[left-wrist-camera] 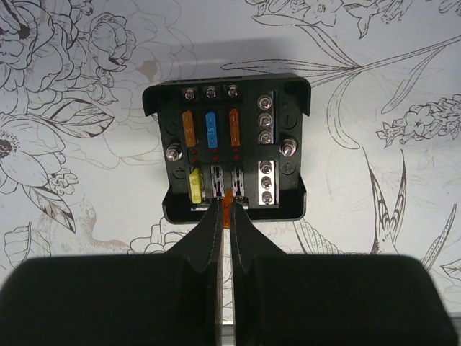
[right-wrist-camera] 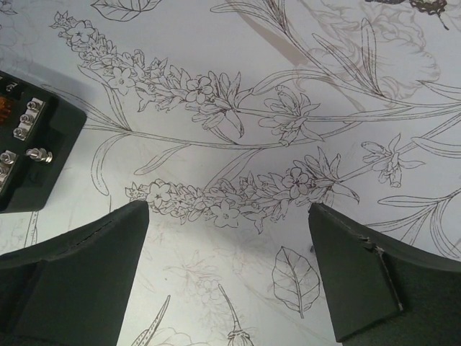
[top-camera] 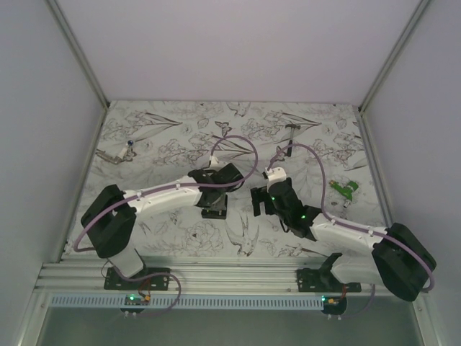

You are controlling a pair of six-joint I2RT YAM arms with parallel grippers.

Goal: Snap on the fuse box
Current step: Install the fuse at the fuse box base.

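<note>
The fuse box (left-wrist-camera: 288, 108) is a small black box lying flat on the flower-printed table, with orange, blue, red-orange and yellow fuses on its face. My left gripper (left-wrist-camera: 225, 210) is shut on a small orange fuse (left-wrist-camera: 228, 199) at the box's near edge, over an empty slot beside the yellow fuse. In the top view the left gripper (top-camera: 215, 199) hangs right above the box (top-camera: 215, 212). My right gripper (top-camera: 261, 202) stands just right of it. In its wrist view the right gripper (right-wrist-camera: 229, 209) is wide open over bare table, and the box's corner (right-wrist-camera: 32, 169) shows at the left edge.
A green object (top-camera: 344, 189) lies at the right side of the table. A small dark hammer (top-camera: 291, 129) lies at the back, and a small metal tool (top-camera: 119, 153) at the far left. White walls close the table on three sides.
</note>
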